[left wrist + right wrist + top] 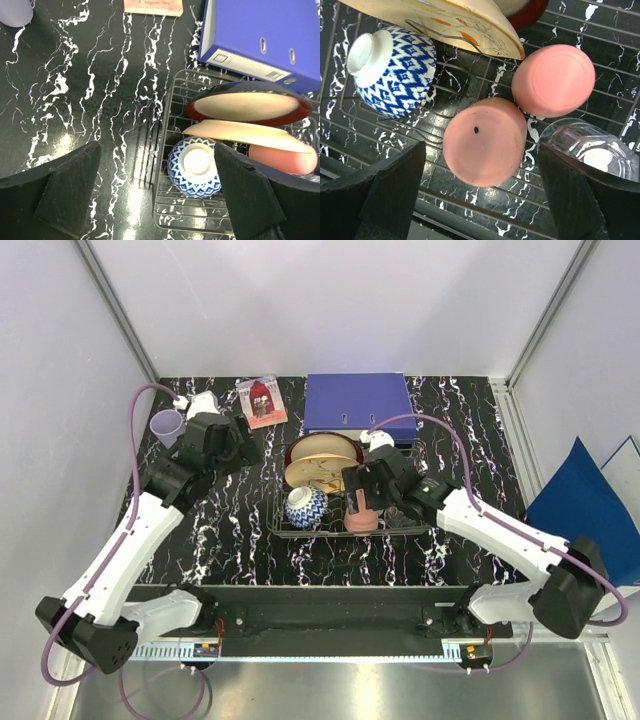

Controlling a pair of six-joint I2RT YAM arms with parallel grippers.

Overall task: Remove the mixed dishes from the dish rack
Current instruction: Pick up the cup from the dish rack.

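Note:
The dark wire dish rack (pixel 330 532) holds a red-rimmed cream bowl (pixel 322 448), a cream painted plate (pixel 318 475) on edge, a blue-white bowl (pixel 306 507) and upturned pink cups (pixel 361 518). My right gripper (pixel 482 195) is open above the rack, its jaws on either side of the near pink cup (pixel 485 141). A second pink cup (pixel 553 80) and a clear glass (pixel 587 150) stand beside it. My left gripper (pixel 157 187) is open and empty over the rack's left edge, by the blue-white bowl (pixel 195 167). The lilac cup (pixel 166 426) stands on the table far left.
A blue binder (pixel 357 402) lies just behind the rack. A small picture card (pixel 262 401) lies at the back, left of the binder. The black marbled table (pixel 230 530) has white walls at the back and on both sides.

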